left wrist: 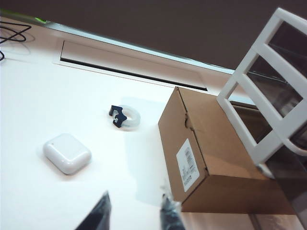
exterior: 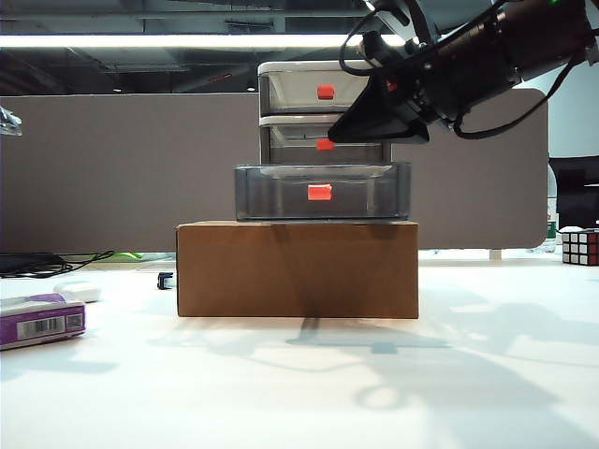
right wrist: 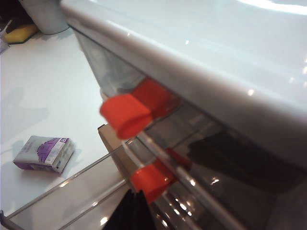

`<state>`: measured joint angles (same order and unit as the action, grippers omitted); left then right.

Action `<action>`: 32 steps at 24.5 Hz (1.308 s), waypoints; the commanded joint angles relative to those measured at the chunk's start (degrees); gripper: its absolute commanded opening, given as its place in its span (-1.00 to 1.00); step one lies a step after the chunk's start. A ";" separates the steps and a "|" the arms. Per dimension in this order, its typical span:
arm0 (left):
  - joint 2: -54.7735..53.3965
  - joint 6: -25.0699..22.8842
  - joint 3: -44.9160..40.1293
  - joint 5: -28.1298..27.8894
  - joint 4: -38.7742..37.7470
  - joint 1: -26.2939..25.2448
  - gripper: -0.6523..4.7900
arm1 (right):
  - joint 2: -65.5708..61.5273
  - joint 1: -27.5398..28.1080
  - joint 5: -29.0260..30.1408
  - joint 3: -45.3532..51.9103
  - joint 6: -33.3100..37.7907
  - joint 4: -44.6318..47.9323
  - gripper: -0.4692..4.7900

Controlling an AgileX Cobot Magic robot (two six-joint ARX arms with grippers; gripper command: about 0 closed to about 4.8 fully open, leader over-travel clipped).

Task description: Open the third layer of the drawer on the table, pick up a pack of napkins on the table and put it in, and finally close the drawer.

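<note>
The pack of napkins lies flat on the table at far left, a white pebble-shaped case just behind it. The left gripper hangs off to the left, short of the case, its fingers apart and empty. In the middle a cardboard box carries the drawer; the third layer is pulled out, with nothing visible inside. The right gripper hovers by the upper drawers, fingertips pressed together. A puzzle cube sits far right.
</note>
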<state>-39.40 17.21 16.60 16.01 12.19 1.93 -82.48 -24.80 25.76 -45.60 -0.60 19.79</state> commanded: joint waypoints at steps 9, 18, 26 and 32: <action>-9.09 -35.36 0.37 12.07 -0.55 -2.10 0.78 | 0.22 0.02 1.18 -0.35 0.39 -0.46 -0.84; -25.81 -38.25 2.99 12.48 0.26 -2.08 0.94 | 0.20 0.00 1.36 -0.33 0.39 -2.23 -0.84; -33.68 -46.12 10.88 13.73 -10.32 -2.08 0.94 | 0.20 0.02 1.36 -0.33 0.33 -3.28 -0.84; -34.05 -53.55 12.39 12.68 -18.49 -2.08 0.93 | 0.20 0.02 1.31 -0.33 -0.09 -3.26 -0.84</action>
<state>-73.49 -33.89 28.67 29.23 -4.95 -0.01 -82.48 -24.77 26.89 -45.60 -0.49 15.94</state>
